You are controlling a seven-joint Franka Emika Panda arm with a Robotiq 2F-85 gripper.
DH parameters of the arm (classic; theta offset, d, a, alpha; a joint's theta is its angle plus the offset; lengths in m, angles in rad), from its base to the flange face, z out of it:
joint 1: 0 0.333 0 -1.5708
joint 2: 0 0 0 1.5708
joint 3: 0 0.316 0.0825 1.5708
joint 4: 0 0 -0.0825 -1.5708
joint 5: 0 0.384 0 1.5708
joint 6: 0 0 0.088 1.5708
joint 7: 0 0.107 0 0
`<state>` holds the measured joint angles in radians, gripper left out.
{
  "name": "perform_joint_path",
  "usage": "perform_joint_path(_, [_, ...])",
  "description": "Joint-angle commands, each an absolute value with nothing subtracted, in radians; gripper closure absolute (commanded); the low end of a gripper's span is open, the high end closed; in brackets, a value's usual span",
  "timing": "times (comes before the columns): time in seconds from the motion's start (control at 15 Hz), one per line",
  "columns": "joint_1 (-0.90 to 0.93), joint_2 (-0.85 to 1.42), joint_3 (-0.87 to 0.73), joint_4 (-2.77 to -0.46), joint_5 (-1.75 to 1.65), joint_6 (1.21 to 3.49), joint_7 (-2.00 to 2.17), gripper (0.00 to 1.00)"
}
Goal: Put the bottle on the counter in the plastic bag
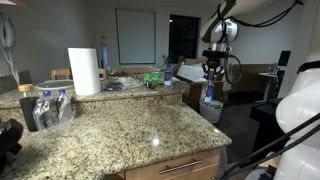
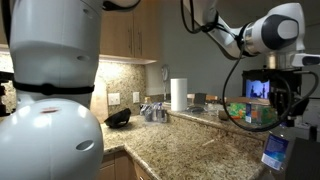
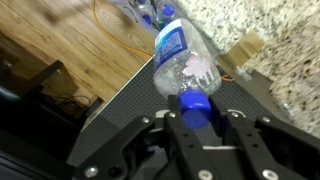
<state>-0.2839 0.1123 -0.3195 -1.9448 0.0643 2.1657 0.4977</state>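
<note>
bottle (image 3: 178, 60) | blue cap (image 3: 195, 104) clamped between fingers (image 3: 237, 128) | beside counter (image 3: 290, 40)

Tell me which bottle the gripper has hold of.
The blue-capped bottle, held by its cap end beyond the edge of the counter; other bottles sit on it and below its edge, near the gripper.

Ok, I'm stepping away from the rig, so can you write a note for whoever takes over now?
The gripper is shut on the bottle at its blue cap.
The bottle hangs beyond the counter edge, above the floor.
The bag is beside the counter, near the gripper, seemingly holding other bottles.
Done: bottle grasped, lifted.
Left: lower it into the bag, release.
</note>
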Motion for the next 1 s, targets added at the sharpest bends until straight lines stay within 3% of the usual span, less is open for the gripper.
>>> perform_joint_path(0.0, [-0.321, 0.283, -0.349, -1.807, 0.116, 2.13, 0.58, 0.91])
perform_joint_path(0.4, [-0.345, 0.517, -0.341, -1.641, 0.2, 2.064, 0.654, 0.92])
perform_joint_path(0.93, [-0.309, 0.652, -0.305, -1.567, 0.178, 1.993, 0.674, 0.92])
